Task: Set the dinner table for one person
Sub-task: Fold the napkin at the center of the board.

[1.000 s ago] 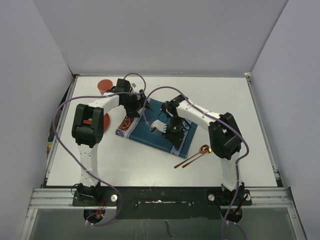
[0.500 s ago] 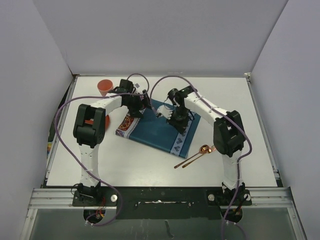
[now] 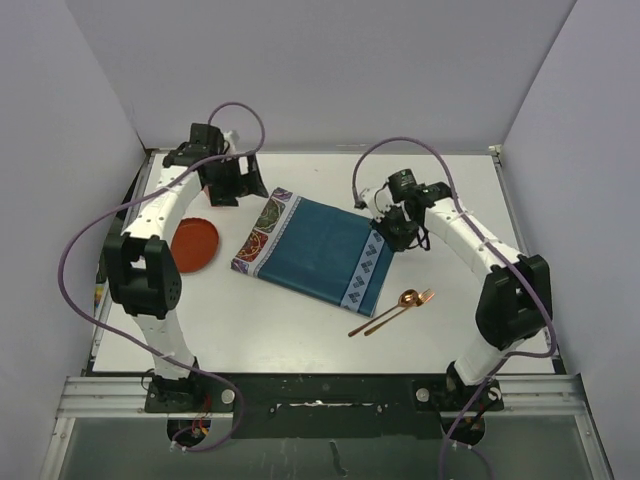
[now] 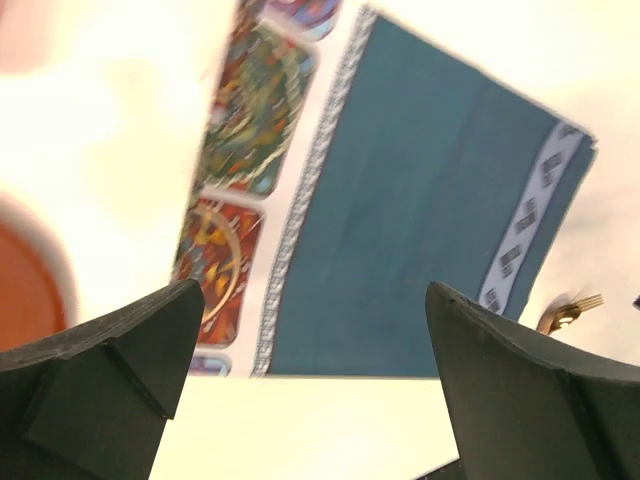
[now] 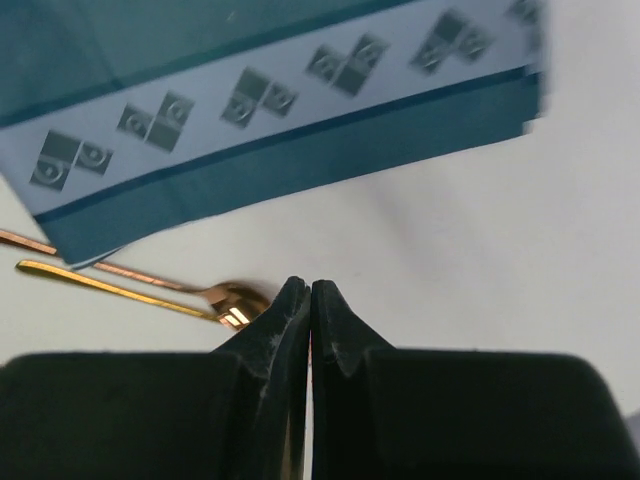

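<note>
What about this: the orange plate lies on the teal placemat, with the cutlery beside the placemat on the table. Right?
No. The top external view shows the orange plate on the table, left of the teal placemat; the cutlery is beside the placemat.

Overhead view: even, diffuse light, sharp throughout, with only faint soft shadows beneath the arms on the dinner table (image 3: 300, 330). Left wrist view: overexposed, yellow-tinted and smeared; the orange plate (image 4: 25, 290) at nine o'clock is a blur. Right wrist view: the placemat (image 5: 250, 100) pattern at twelve o'clock is soft, and the near fingers (image 5: 285, 330) are underlit black.
</note>
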`<state>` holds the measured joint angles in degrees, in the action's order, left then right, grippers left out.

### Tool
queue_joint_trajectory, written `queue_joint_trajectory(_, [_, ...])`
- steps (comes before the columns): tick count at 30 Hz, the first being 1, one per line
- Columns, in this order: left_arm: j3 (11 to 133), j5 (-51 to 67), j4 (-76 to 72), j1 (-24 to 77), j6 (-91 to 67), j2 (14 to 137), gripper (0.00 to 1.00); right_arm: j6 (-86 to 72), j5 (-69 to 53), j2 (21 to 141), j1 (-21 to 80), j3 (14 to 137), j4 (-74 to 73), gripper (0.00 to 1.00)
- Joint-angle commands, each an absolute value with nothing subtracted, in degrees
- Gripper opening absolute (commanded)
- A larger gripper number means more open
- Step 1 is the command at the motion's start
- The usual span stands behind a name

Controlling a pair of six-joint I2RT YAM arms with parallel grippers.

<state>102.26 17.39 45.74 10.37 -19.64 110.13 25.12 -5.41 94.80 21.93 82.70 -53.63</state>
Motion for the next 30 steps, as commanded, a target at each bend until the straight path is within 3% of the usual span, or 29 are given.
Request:
queue_joint_trajectory(1, [90.00,20.43,49.55,7.93,-21.60,105.81,0.94,22.91,-12.34,94.08,23.52,77.32,-53.79,0.00])
queue_joint_trajectory(5, [82.73,24.42,40.65,12.14,-29.35,101.47,0.94,27.53,-15.76,101.16,22.40,85.28,-58.30,0.00])
queue_joint_trajectory(14, [80.27,22.04,39.53,17.24,-32.63,97.95,0.94,29.80,-20.14,119.27,19.91,104.27,-65.90,0.00])
queue_joint_trajectory(20, [74.77,12.50,42.81,16.97,-30.47,91.88,0.96,28.65,-17.56,113.19,19.73,94.24,-63.76,0.00])
queue_joint_trajectory(25, [79.92,3.90,49.98,12.76,-24.73,93.02,0.98,30.70,-19.01,109.14,21.12,88.90,-68.21,0.00])
queue_joint_trajectory(30, [84.31,7.87,53.86,6.89,-22.88,95.39,0.98,34.41,-17.05,105.04,33.59,87.36,-75.14,0.00])
